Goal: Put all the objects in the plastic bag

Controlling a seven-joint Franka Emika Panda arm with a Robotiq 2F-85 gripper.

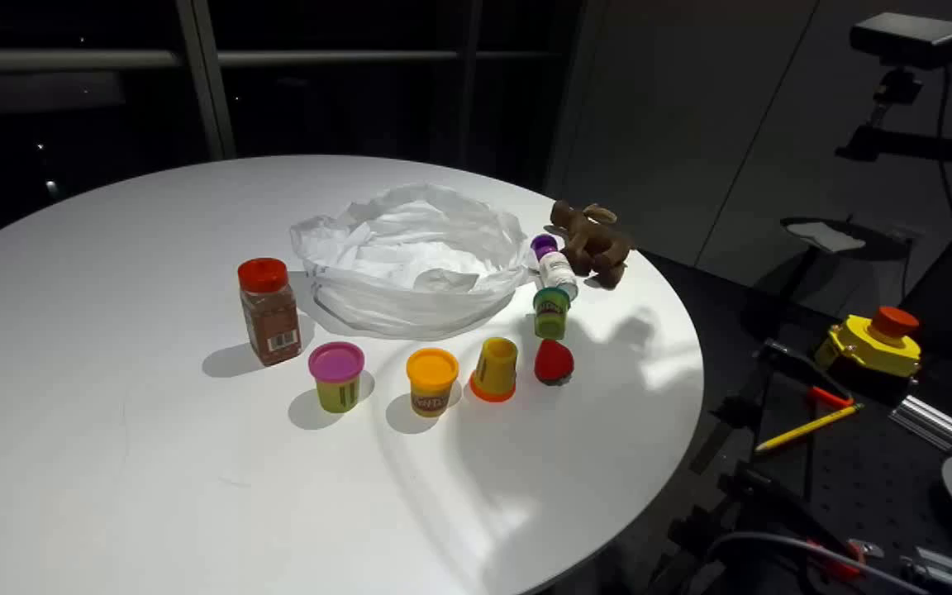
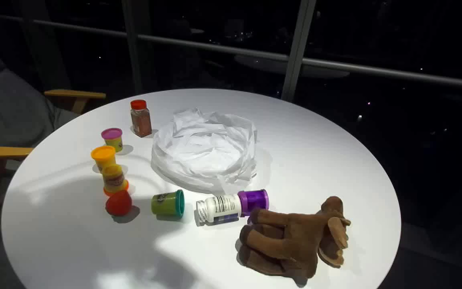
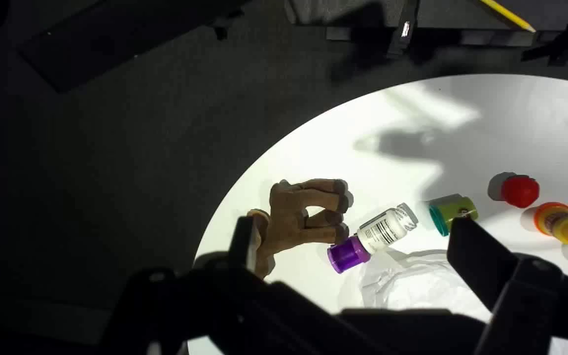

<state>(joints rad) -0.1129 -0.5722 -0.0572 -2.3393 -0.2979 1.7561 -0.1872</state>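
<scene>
Wrist view: pincer (image 3: 353, 241), jaws spread wide, holding nothing; tabletop (image 3: 511, 128) beyond.

Both exterior views: plastic bag (image 2: 203, 170), whitish, wrinkled, mouth spread upward, well in from the tabletop's edges. Ranged around it, all outside, sides as in an exterior view:
– red-lidded jar (image 2: 140, 120), brown contents, upright, by the far left edge;
– pink-lidded Play-Doh tub (image 2: 113, 139), upright, toward the left edge;
– amber-lidded Play-Doh tub (image 2: 104, 156), upright, likewise;
– yellow Play-Doh tub (image 2: 114, 179), standing on its orange lid, just beside the amber-lidded one;
– red toy piece (image 2: 119, 203), rounded, next in line;
– green Play-Doh tub (image 2: 167, 204), teal-lidded, on its side;
– white bottle (image 2: 223, 207), lying down;
– purple tub (image 2: 256, 200), just beside the bottle's base;
– brown plush moose (image 2: 299, 237), lying, nearest the right edge.
</scene>
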